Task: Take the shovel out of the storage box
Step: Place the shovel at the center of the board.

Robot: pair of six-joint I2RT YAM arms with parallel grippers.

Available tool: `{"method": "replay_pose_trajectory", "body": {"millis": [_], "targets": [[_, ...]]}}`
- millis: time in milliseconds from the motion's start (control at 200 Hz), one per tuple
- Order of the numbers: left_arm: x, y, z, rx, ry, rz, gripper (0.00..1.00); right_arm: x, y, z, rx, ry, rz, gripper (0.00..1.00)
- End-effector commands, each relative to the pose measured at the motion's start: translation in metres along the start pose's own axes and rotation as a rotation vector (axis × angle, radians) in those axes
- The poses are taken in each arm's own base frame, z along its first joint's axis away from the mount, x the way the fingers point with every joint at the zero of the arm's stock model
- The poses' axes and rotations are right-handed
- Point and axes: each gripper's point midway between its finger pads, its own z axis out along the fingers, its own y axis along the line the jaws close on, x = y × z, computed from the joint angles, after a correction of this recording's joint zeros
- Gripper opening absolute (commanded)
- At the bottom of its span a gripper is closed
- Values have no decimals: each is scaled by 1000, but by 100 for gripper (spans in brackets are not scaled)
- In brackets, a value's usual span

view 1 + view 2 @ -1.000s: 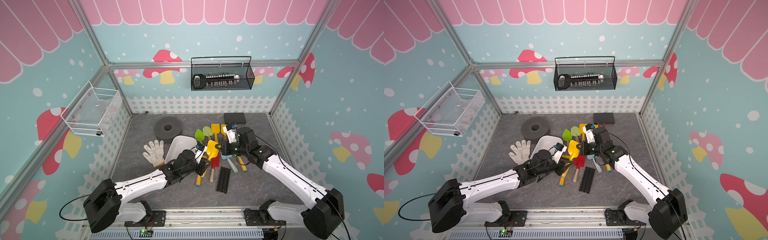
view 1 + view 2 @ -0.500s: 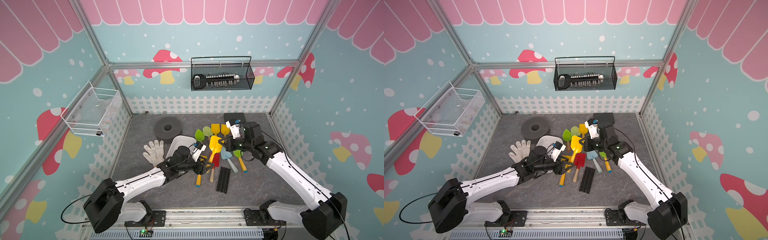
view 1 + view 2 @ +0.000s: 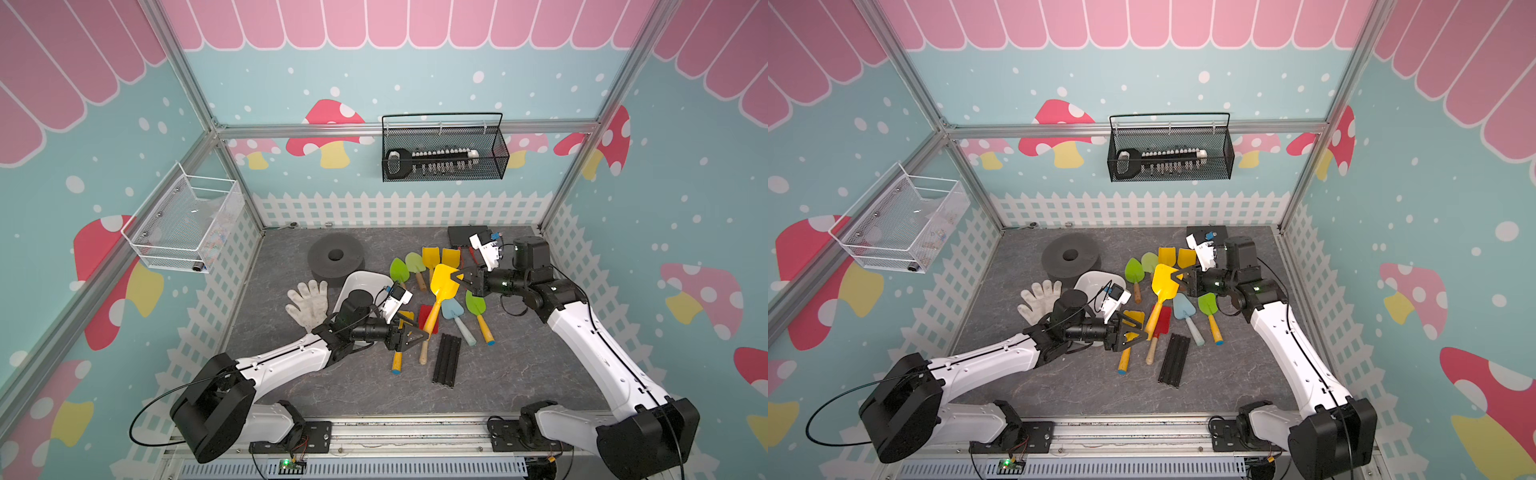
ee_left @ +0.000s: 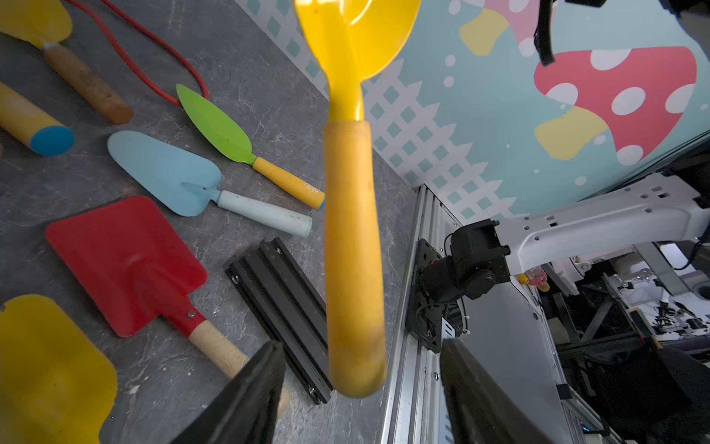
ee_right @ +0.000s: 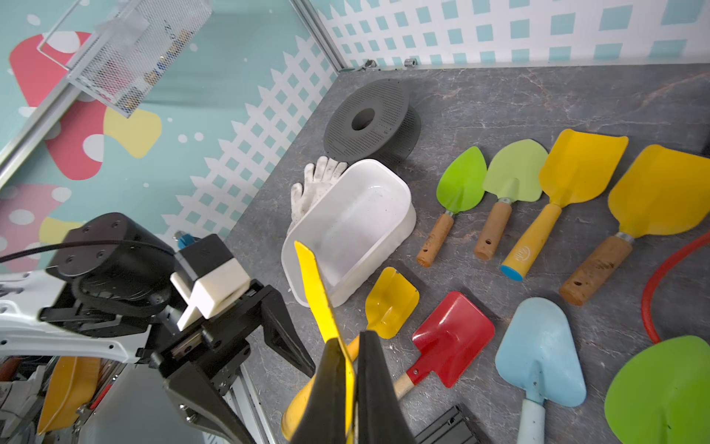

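Grey marbled floor (image 3: 332, 386): we list one yellow metal shovel with orange wooden handle (image 3: 441, 282), aloft and outside the empty shallow white plastic tub (image 3: 368, 280), its blade pinched by the right gripper (image 3: 459, 279). Its long axis runs handle-first down toward the left gripper (image 3: 419, 334), whose jaws are spread wide about the handle's end and grip nothing.

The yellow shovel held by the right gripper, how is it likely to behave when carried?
The yellow shovel looks rigid: blade and handle form one line. The right gripper pinches only its thin glossy blade edge, so it may slip or pivot under the free-hanging handle.

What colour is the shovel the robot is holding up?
The shovel is yellow, handle a bit orangey; clearest in the left wrist view.
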Motion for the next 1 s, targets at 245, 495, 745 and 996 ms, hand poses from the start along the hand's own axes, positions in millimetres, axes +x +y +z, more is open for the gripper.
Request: {"method": "replay_pose_trajectory", "body": {"millis": [245, 495, 745, 996], "targets": [[2, -10, 7, 100, 24, -17, 54, -17, 25, -3, -156, -33, -56, 0], [1, -12, 8, 121, 23, -23, 17, -14, 24, -1, -167, -26, -56, 0], [-3, -4, 5, 53, -6, -24, 0, -14, 15, -2, -100, -36, -50, 38], [-11, 11, -4, -72, -82, -28, 0, -7, 3, -23, 70, -80, -68, 59]]}}
